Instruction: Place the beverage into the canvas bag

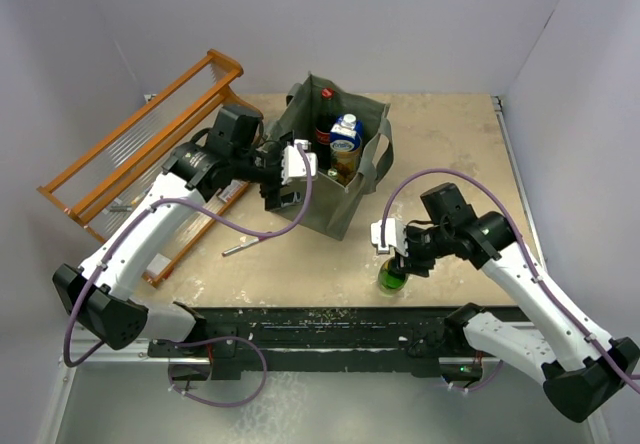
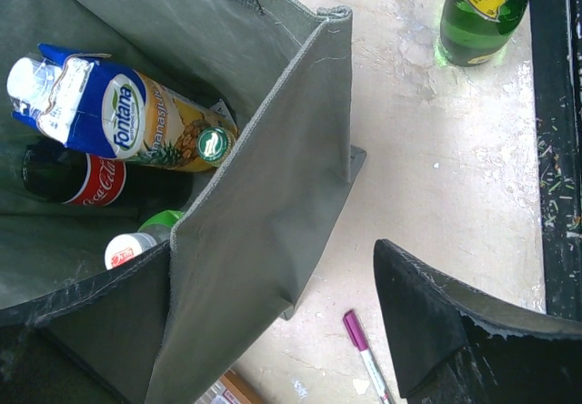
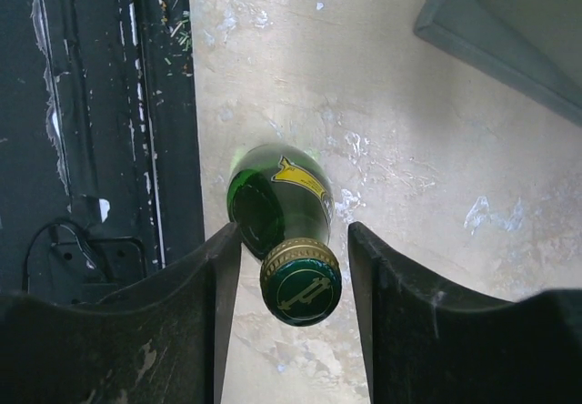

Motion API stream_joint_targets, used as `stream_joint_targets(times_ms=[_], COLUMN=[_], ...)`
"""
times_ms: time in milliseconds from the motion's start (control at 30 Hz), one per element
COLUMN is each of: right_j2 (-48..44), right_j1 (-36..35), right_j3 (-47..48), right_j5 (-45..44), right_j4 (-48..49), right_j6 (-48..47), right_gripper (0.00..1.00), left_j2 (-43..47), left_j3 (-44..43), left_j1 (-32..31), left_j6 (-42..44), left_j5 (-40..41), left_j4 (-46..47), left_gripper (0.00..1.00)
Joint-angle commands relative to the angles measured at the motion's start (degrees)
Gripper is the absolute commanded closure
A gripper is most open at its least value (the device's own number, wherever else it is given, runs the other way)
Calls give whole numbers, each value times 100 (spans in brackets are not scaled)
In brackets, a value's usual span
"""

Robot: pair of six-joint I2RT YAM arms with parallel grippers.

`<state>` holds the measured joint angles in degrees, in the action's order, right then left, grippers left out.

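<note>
The grey-green canvas bag (image 1: 340, 199) stands open at the table's middle back. It holds a blue Fontana carton (image 2: 118, 113), a Coca-Cola bottle (image 2: 82, 186) and a white-capped bottle (image 2: 127, 245). A green glass bottle (image 1: 392, 276) stands upright near the table's front edge, also in the right wrist view (image 3: 273, 190). My right gripper (image 3: 293, 240) is open, its fingers either side of the bottle's green cap (image 3: 301, 281), not touching it. My left gripper (image 2: 245, 313) is open and straddles the bag's near wall (image 2: 264, 204) at its left corner.
An orange wooden rack (image 1: 140, 154) lies at the back left behind my left arm. A purple-capped pen (image 2: 364, 354) lies on the table beside the bag. The black front rail (image 1: 330, 324) runs just in front of the green bottle. White walls enclose the table.
</note>
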<state>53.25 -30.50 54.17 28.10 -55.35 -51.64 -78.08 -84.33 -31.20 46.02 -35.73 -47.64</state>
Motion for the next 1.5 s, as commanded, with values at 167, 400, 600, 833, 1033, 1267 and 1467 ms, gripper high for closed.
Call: stream_joint_targets(times_ms=[167, 400, 600, 833, 1033, 1267, 1467], right_j2=[-49, -117, -118, -134, -212, -211, -19], right_j1=[-70, -73, -69, -69, -70, -70, -70], right_j3=[31, 37, 58, 149, 526, 1048, 1794], right_j5=[-43, -102, -153, -223, -301, -420, -590], right_j4=[-7, -15, -15, 57, 306, 502, 694], right_j6=[84, 138, 195, 393, 824, 1425, 1956], right_gripper=[50, 53, 60, 85, 100, 100, 100], left_j2=[228, 240, 240, 301, 352, 354, 231], left_j3=[54, 42, 23, -34, -182, -347, -563], left_j1=[35, 44, 44, 71, 113, 156, 166], left_j6=[20, 21, 9, -71, -135, -249, -279], left_j5=[-40, -48, -93, -195, -319, -468, -582], left_j4=[44, 54, 62, 80, 70, 143, 201], left_gripper=[10, 10, 10, 10, 10, 10, 10])
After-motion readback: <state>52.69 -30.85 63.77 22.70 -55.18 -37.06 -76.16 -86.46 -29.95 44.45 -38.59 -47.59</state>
